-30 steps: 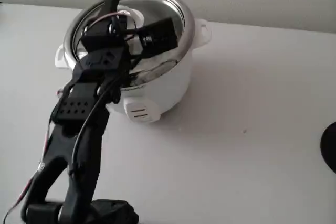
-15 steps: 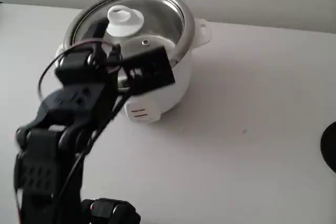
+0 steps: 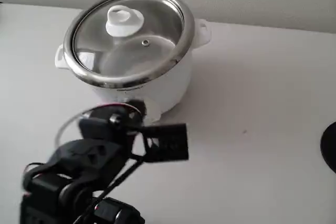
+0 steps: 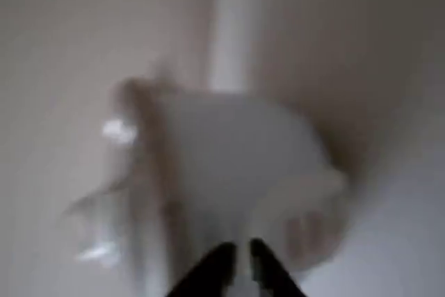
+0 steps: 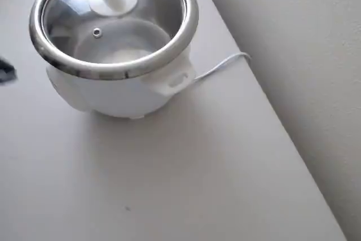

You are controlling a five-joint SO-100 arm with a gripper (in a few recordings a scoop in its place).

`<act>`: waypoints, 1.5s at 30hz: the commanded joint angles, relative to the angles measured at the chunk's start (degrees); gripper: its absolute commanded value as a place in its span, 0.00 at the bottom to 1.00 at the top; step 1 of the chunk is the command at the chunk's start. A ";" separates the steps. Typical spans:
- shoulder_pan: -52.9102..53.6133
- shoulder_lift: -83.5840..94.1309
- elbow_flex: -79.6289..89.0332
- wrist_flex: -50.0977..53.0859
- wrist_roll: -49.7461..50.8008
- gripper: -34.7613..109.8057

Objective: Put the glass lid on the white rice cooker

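Note:
The glass lid (image 3: 149, 22) lies flat on the white rice cooker (image 3: 170, 85), its metal rim seated on the pot's rim and its white knob (image 3: 124, 20) on top. From above, the lid (image 5: 135, 32) covers the cooker (image 5: 113, 97) fully. My black arm (image 3: 89, 156) is folded low at the lower left, in front of the cooker and apart from it. In the blurred wrist view my gripper (image 4: 240, 259) points at the white cooker (image 4: 229, 165), its fingertips close together with nothing between them.
The cooker's white cord (image 5: 220, 66) runs off toward the wall at the table's edge. A dark object (image 3: 331, 148) sits at the left edge of the fixed view. Bare white table (image 3: 252, 129) stretches to the cooker's right.
The arm has drawn back from above the cooker and dropped in front of it. The lid, already on the pot a second ago, still rests on it, free of the gripper.

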 commanded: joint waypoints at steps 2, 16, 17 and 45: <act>0.88 6.86 10.90 -0.26 0.88 0.24; 0.44 13.10 32.87 0.26 2.37 0.24; 0.44 13.10 33.84 0.18 2.29 0.24; 0.00 13.10 35.16 -0.35 0.70 0.24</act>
